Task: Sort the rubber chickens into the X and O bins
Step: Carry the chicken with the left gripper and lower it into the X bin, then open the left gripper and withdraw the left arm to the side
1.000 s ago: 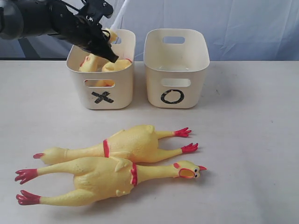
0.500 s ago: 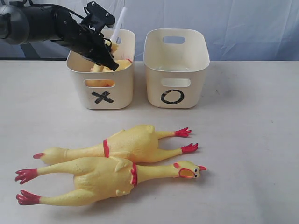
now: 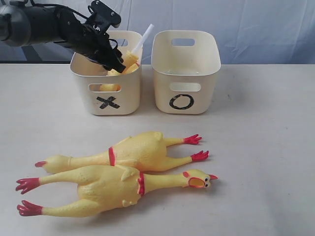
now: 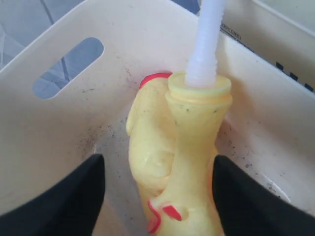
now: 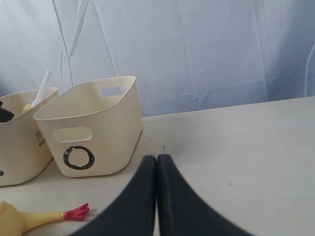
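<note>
Two yellow rubber chickens lie side by side on the table's near half, one (image 3: 133, 150) with its red feet to the right, the other (image 3: 108, 189) with its beak to the right. A third chicken (image 3: 125, 61) (image 4: 187, 147) sits inside the X bin (image 3: 108, 101), a white tube (image 3: 142, 37) sticking up from it. My left gripper (image 3: 115, 64) (image 4: 158, 167) hangs in that bin, open, its black fingers (image 4: 83, 196) standing apart on either side of the chicken. The O bin (image 3: 184, 83) stands to the right of the X bin. My right gripper (image 5: 157, 160) is shut over bare table.
The two bins stand close together at the back of the table before a pale blue curtain (image 3: 256, 29). In the right wrist view the O bin (image 5: 93, 132) and a chicken's red foot (image 5: 74, 213) show to one side of the shut fingers.
My left gripper's jaws have spread open in the X bin and let go of the chicken, which has settled lower. The white tube now stands up above the rim.
</note>
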